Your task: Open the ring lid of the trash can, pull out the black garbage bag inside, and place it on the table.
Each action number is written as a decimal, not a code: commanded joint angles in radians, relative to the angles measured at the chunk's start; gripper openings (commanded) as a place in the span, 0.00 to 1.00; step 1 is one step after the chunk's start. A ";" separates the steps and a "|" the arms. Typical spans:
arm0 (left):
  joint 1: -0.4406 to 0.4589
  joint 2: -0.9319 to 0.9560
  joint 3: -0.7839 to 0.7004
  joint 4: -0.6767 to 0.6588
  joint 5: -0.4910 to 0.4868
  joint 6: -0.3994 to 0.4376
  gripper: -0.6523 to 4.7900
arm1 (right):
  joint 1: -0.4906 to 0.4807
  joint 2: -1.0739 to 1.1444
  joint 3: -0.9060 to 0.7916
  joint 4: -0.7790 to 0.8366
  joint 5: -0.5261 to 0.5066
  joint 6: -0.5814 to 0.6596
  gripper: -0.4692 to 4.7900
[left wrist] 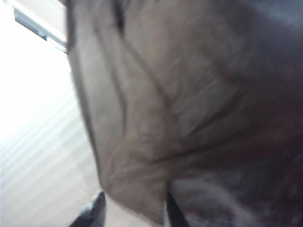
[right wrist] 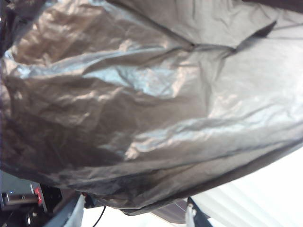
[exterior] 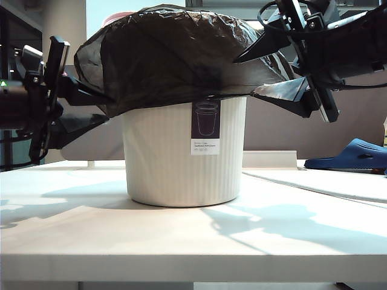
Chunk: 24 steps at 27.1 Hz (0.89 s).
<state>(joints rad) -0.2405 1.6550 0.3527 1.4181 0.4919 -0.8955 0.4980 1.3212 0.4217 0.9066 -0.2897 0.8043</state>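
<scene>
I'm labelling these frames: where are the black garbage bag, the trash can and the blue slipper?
black garbage bag (exterior: 175, 51): exterior view, crinkled top.
trash can (exterior: 163, 157): exterior view, ribbed front wall.
blue slipper (exterior: 354, 155): exterior view, upper, far right on the table.

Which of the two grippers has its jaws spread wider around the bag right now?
The right gripper, on the right of the exterior view: its fingers gape wide above and below the black garbage bag. The left gripper is open too, but spread less.
</scene>
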 commanded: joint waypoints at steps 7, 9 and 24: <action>-0.001 -0.003 0.020 0.035 -0.017 -0.027 0.17 | 0.001 -0.003 0.003 0.010 -0.005 0.005 0.60; -0.002 -0.003 0.020 0.035 -0.036 -0.039 0.11 | 0.001 -0.003 0.003 0.010 -0.005 0.005 0.60; 0.001 -0.003 0.020 0.035 -0.095 -0.021 0.28 | 0.002 -0.003 0.003 0.008 -0.046 0.004 0.58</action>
<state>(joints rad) -0.2401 1.6550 0.3691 1.4185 0.4091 -0.9268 0.4988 1.3209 0.4217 0.9001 -0.3321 0.8043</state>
